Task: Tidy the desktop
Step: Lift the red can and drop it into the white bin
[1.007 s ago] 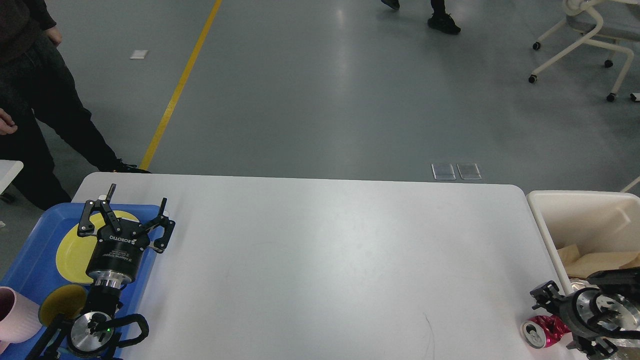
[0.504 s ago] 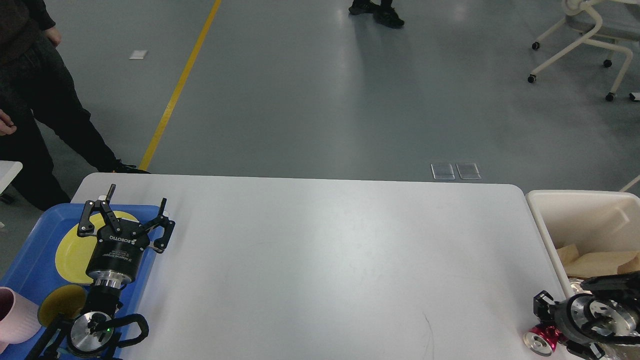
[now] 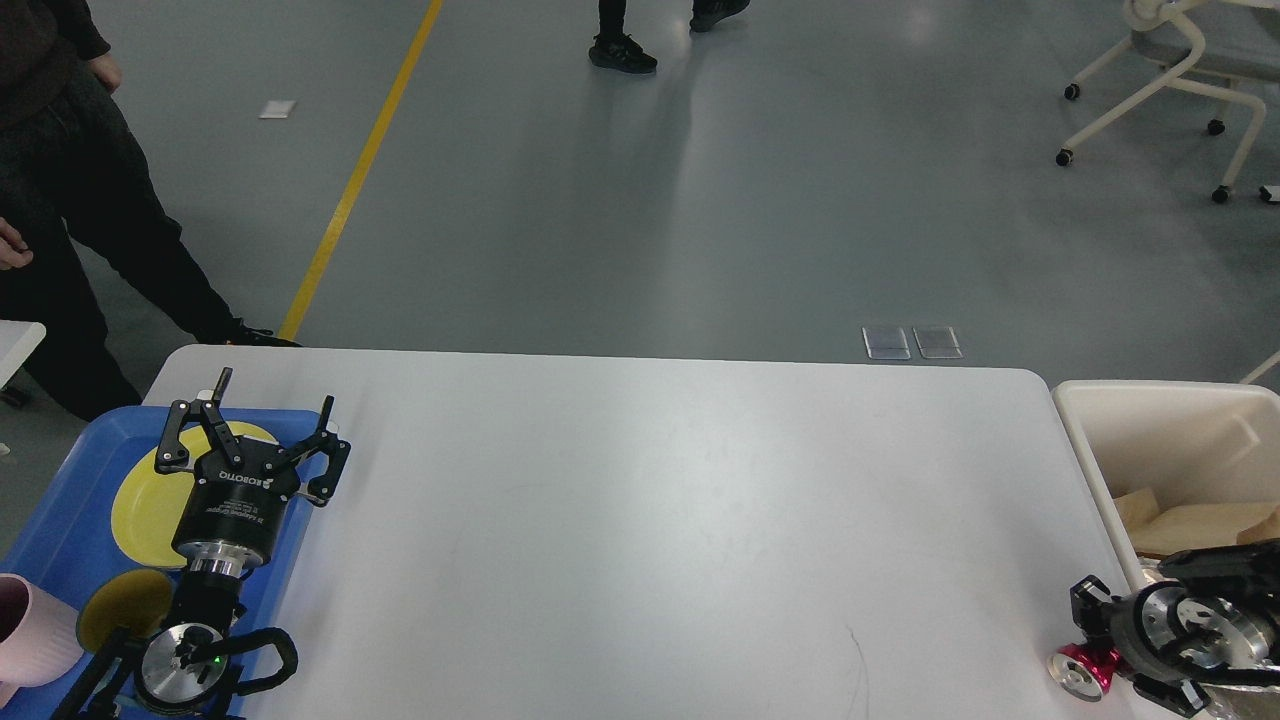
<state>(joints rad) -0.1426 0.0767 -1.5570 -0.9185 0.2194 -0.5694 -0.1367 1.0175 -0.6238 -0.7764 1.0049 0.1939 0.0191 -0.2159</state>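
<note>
Broad white desktop (image 3: 640, 520) (smooth, plain), rounded corners

I see a plain white desktop (image 3: 640, 520), no pattern on it. At its left sits a blue tray (image 3: 60, 520) carrying a yellow plate (image 3: 140, 505), a smaller mustard-yellow dish (image 3: 120, 605) and a pale pink cup (image 3: 30, 632). My left gripper (image 3: 262, 420) is black with white lettering. On the right, a cream bin (image 3: 1150, 440) holds tan cardboard (image 3: 1200, 527). A magenta can (image 3: 1080, 668) shows a silver end. Grey floor (image 3: 700, 200), one yellow line (image 3: 360, 170).
</note>
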